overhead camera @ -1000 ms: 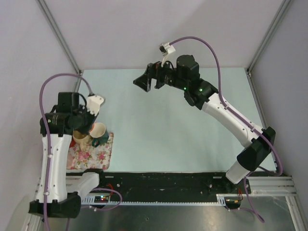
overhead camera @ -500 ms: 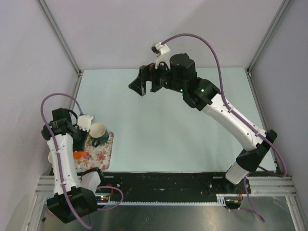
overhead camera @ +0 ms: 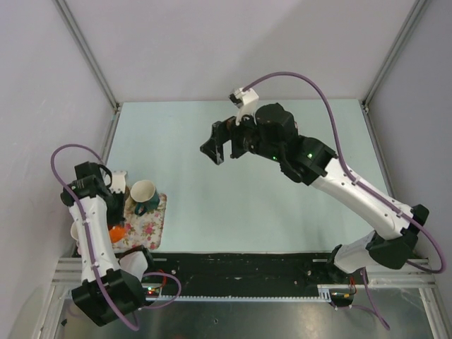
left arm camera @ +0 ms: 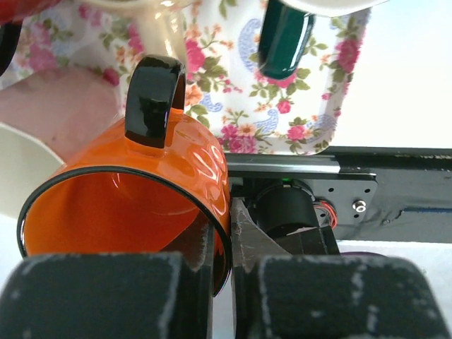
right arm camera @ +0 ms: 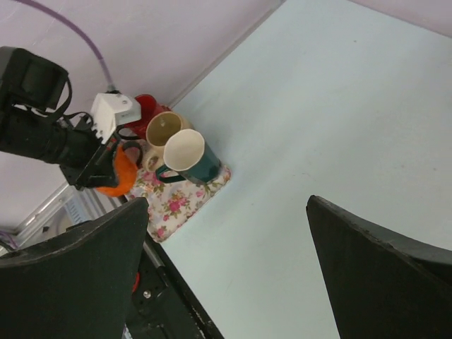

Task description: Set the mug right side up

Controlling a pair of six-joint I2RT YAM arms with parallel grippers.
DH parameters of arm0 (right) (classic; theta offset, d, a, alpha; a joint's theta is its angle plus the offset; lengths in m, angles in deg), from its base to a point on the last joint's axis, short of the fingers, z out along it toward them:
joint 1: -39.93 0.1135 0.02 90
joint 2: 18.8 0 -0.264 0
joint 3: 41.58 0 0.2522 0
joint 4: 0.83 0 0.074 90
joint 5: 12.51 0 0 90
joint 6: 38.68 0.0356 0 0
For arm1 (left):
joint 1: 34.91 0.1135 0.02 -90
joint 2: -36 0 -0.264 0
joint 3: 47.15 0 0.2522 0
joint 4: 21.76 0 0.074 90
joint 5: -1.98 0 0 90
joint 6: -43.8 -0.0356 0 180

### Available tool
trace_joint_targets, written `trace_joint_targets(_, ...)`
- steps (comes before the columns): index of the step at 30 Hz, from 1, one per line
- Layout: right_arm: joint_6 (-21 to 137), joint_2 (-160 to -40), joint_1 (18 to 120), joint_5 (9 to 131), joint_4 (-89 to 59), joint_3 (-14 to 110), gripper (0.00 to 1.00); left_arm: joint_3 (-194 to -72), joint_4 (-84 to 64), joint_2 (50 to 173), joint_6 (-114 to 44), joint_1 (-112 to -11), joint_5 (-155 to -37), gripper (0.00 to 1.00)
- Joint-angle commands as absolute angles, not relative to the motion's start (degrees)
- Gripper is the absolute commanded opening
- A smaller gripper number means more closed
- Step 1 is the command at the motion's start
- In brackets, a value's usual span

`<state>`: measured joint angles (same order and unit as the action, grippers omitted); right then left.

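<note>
An orange mug (left arm camera: 120,191) with a black handle and rim is held about upright, its opening toward the left wrist camera. My left gripper (left arm camera: 224,282) is shut on the mug's rim wall, one finger inside and one outside. From above, the orange mug (overhead camera: 116,231) hangs at the near left edge of the floral tray (overhead camera: 148,226); it also shows in the right wrist view (right arm camera: 116,176). My right gripper (overhead camera: 215,145) is open and empty, high over the middle of the table, its jaws wide apart in its wrist view (right arm camera: 227,201).
A green mug (overhead camera: 145,194) with a cream inside stands upright on the tray. A beige mug (right arm camera: 161,131) and a red mug (right arm camera: 145,106) stand beside it. The black rail (overhead camera: 247,265) runs along the near edge. The left wall is close to the left arm.
The left arm has swung back toward the near left edge, carrying the orange mug off the mug cluster. The right arm has shifted slightly right and nearer, still open.
</note>
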<state>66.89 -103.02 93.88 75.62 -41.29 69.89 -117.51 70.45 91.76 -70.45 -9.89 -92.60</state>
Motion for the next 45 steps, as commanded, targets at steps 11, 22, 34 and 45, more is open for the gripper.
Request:
trace_joint_targets(11, 66.5, -92.48, 94.16, 83.87, -33.48, 59.75, 0.99, -117.23, 72.39, 80.62, -87.84, -8.88, -87.51, 0.0)
trace_joint_targets(22, 64.41, -91.74, 94.16, 84.9, -35.26, 59.2, 0.99, -117.38, 84.02, 80.67, -110.78, -9.06, -94.18, 0.0)
trace_joint_targets(34, 63.28, -92.86, 94.16, 85.94, -36.49, 59.37, 0.99, -116.88, 84.28, 79.64, -109.15, -18.74, -97.74, 0.0)
trace_joint_targets(45, 62.02, -90.24, 94.15, 89.93, -38.22, 57.37, 0.99, -115.99, 84.14, 83.03, -98.3, -38.07, -103.21, 0.0)
